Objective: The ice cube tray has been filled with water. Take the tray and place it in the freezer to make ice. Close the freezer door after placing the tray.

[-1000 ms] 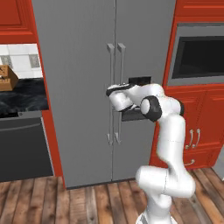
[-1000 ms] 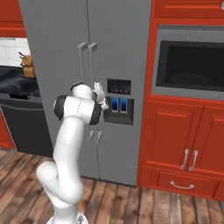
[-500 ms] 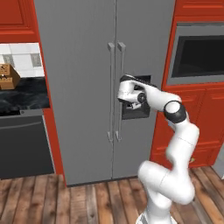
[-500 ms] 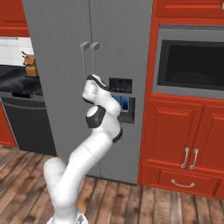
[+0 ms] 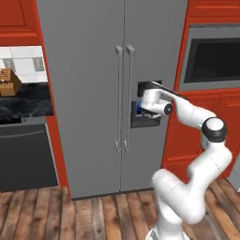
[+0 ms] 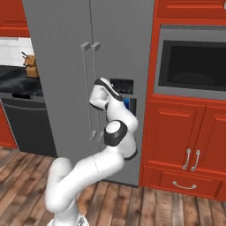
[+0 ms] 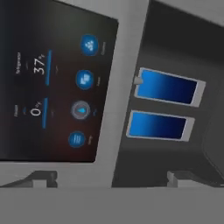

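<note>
You are facing the closed fridge [image 5: 93, 93], and I am reading the scene from the left. At far left a dishwasher [image 5: 23, 154] is sitting under a dark counter [image 5: 23, 105]. Next come the two fridge doors with their bar handles [image 5: 123, 98] side by side at the centre seam. The right one, carrying the dispenser [image 5: 146, 105], is the freezer door [image 5: 150, 56]; it is lying flush with its neighbour, so I am judging it shut. Red cabinets [image 5: 206, 136] and an oven [image 5: 213, 58] are standing to the right.

Your gripper [image 7: 109, 177] is hovering just in front of the dispenser, looking at its control panel [image 7: 57, 92] and two blue paddles [image 7: 164, 107]. The jaws are standing wide and holding nothing.

I cannot find the tray; I am assuming it is inside the closed freezer.

My judgement: the closing step is looking complete. You are advised to draw the hand straight back, clear of the dispenser and handles, without snagging either. Confirm the door seam is staying even from top to bottom.
</note>
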